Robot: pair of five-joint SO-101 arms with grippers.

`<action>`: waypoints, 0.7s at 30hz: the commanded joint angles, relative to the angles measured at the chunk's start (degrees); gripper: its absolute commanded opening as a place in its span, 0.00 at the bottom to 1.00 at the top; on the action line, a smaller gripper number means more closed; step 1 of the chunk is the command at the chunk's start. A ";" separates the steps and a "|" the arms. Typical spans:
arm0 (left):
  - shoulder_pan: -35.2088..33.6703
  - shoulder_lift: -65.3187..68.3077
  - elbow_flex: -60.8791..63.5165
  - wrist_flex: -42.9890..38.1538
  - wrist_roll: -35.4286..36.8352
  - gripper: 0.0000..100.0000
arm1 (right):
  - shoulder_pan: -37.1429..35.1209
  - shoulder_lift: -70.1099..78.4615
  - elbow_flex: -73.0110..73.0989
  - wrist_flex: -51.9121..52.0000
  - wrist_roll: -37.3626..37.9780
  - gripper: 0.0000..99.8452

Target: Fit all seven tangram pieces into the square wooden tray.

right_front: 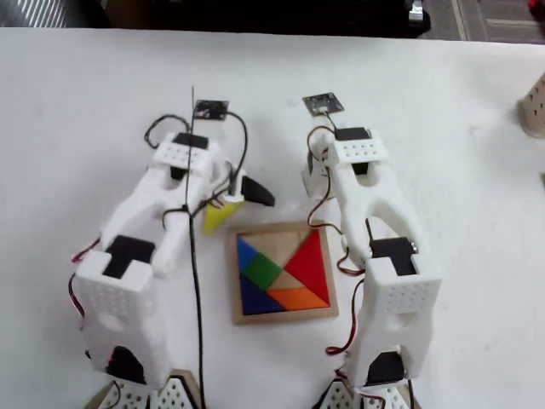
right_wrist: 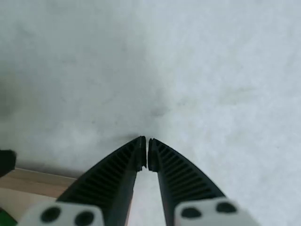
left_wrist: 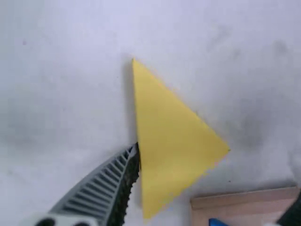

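Two white robot arms sit side by side on a white table (right_front: 451, 179), with the square wooden tray (right_front: 285, 317) lying flat between them. Inside the tray are blue (right_front: 246, 253), green (right_front: 262, 271), red (right_front: 308, 262), orange (right_front: 300, 298) and dark blue (right_front: 252, 297) pieces, and bare wood shows towards its far edge. A yellow triangle (left_wrist: 169, 141) lies flat on the table outside the tray, just beside the tray's far left corner. The left gripper (right_front: 243, 199) is over this triangle with its jaws spread apart, one ribbed finger (left_wrist: 106, 186) touching the triangle's edge. The right gripper (right_wrist: 146, 153) is above bare table beside the tray, jaws pressed together on nothing.
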 commanded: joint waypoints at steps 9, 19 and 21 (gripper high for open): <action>2.59 -3.12 -4.13 1.93 -0.53 0.49 | 0.31 -3.03 -0.62 0.31 1.67 0.02; -0.40 7.34 -9.23 1.32 -2.90 0.49 | 0.40 -3.30 -0.62 0.40 1.85 0.02; -1.19 8.57 -9.85 2.29 -3.08 0.49 | 0.40 -3.30 -0.62 0.40 1.85 0.02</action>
